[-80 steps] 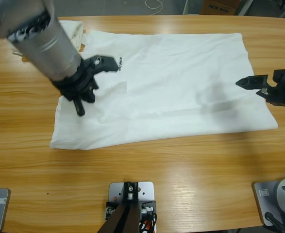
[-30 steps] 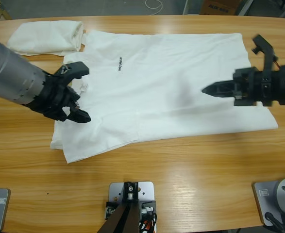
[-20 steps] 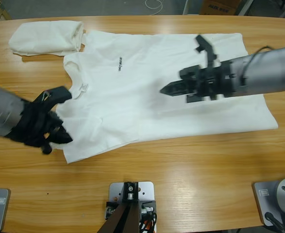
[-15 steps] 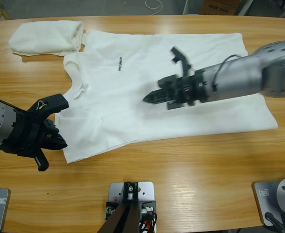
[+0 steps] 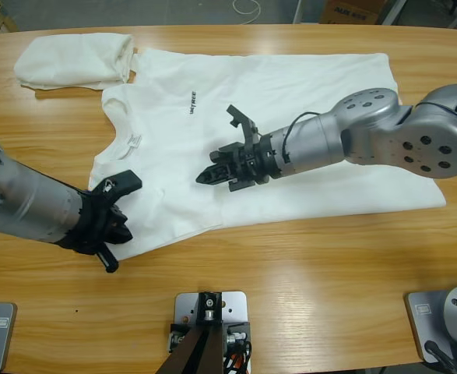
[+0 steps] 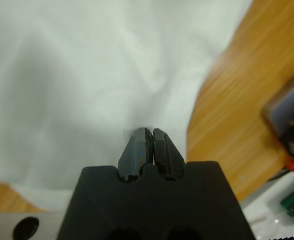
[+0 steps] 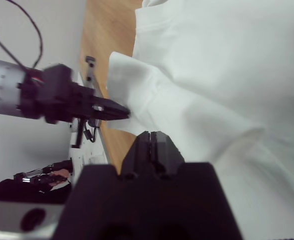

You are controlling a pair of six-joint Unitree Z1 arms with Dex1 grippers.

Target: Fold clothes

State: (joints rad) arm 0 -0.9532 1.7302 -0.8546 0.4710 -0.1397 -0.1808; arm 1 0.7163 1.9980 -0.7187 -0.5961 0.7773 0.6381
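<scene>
A white T-shirt (image 5: 306,101) with small black lettering (image 5: 191,101) lies spread flat on the wooden table (image 5: 306,257), collar to the left. A second white shirt (image 5: 76,58) lies folded at the far left. My left gripper (image 5: 124,231) is shut, its tips at the spread shirt's near left edge by the sleeve; in its wrist view my left gripper (image 6: 151,131) points at white cloth (image 6: 86,75). My right gripper (image 5: 202,178) is shut and reaches in from the right over the shirt's middle. The right wrist view shows my right gripper (image 7: 153,134) over cloth (image 7: 227,75), facing the left gripper (image 7: 121,114).
Bare wood (image 5: 329,273) runs along the near side of the table. A cardboard box (image 5: 351,11) and a white cable (image 5: 246,7) lie beyond the far edge. The right arm's silver elbow (image 5: 415,140) hangs over the shirt's right part.
The right arm has swept left across the shirt, from its right edge to its middle. The left arm drew back toward the near left, then came in to the shirt's near left edge.
</scene>
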